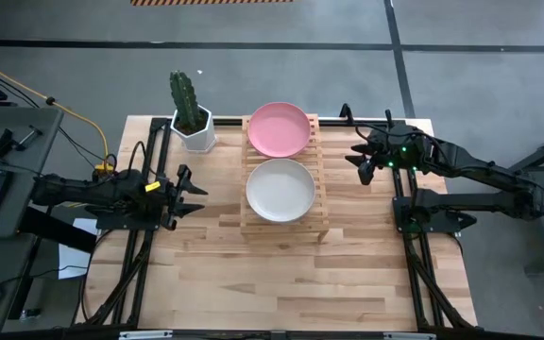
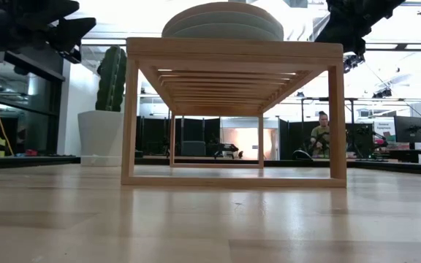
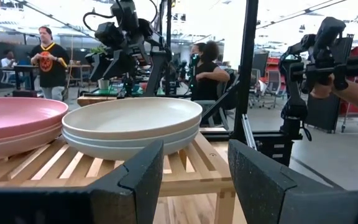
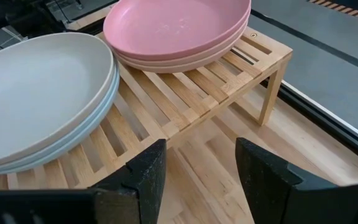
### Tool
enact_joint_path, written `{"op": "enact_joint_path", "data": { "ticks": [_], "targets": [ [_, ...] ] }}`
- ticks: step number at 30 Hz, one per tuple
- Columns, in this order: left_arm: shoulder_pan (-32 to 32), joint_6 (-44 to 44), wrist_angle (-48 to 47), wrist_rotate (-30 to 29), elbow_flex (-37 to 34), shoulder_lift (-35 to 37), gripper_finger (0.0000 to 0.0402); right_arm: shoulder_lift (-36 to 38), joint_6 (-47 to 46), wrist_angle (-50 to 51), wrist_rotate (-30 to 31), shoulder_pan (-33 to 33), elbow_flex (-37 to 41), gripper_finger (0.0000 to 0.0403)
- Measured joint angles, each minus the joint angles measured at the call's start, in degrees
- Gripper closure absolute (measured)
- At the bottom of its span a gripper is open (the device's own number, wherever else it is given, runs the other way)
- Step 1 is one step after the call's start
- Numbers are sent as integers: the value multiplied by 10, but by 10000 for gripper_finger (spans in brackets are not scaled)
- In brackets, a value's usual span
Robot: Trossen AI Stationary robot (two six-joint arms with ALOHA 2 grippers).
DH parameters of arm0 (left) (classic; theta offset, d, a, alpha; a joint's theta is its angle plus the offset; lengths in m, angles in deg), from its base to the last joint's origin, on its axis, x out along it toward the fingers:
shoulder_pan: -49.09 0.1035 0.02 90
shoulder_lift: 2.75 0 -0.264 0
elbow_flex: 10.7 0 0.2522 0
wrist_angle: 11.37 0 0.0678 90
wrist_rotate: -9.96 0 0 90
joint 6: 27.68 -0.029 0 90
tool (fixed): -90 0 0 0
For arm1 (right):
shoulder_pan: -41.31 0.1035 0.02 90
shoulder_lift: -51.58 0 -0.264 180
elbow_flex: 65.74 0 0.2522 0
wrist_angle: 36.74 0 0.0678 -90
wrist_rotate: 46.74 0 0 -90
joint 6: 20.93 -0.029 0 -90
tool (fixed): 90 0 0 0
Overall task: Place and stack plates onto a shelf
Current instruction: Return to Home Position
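Note:
Two stacks of plates rest by their bases on the light-wood slatted shelf (image 1: 281, 225). The pink stack (image 1: 279, 129) sits on its far half, the stack with a beige plate on top of mint ones (image 1: 280, 189) on its near half. In the right wrist view the pink stack (image 4: 179, 31) and the beige-topped stack (image 4: 42, 93) both show on the slats (image 4: 185, 87). My left gripper (image 1: 196, 194) hovers open left of the shelf, level with the beige stack (image 3: 132, 121). My right gripper (image 1: 359, 162) hovers open right of the shelf's far end, raised above the table.
A white pot with a cactus (image 1: 192, 118) stands at the table's far left, close beside the shelf. The near half of the wooden table (image 1: 291, 283) lies bare. People and other robot arms show in the room beyond.

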Motion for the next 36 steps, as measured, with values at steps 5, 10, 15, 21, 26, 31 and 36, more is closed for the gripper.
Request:
{"op": "enact_joint_path", "data": {
  "ticks": [5,10,15,21,26,31,36],
  "targets": [
    [0,-2,57,0,-37,0,232,0,-3,0,0,0,0,229],
    [0,-4,44,1,-36,3,232,0,-5,0,0,0,0,229],
    [0,-8,-12,11,-36,13,232,0,-1,0,0,0,0,229],
    [0,-7,-35,11,-37,17,240,0,-1,11,0,0,0,229],
    [0,-22,-35,6,-37,17,283,0,-2,17,0,0,0,229],
    [0,-27,-35,6,-37,17,342,0,-6,17,0,0,0,229],
    [0,-42,-35,7,-37,17,396,0,-7,16,0,0,0,229]
  ]
}}
